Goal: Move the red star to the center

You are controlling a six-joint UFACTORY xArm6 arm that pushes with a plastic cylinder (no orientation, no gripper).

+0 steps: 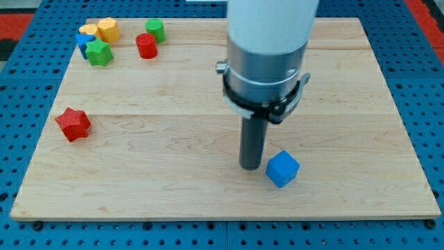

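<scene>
The red star [73,123] lies on the wooden board [166,187] at the view's left, near the left edge. My tip [250,167] is the lower end of a dark rod, right of the board's middle and low in the view. It stands far to the right of the red star, not touching it. A blue cube [282,169] sits just to the right of my tip, very close to it.
A cluster sits at the view's top left: a yellow block [107,29], an orange-yellow block [89,30], a blue block [82,42] partly hidden, a green star [99,53], a red cylinder [146,46] and a green cylinder [155,30]. Blue pegboard surrounds the board.
</scene>
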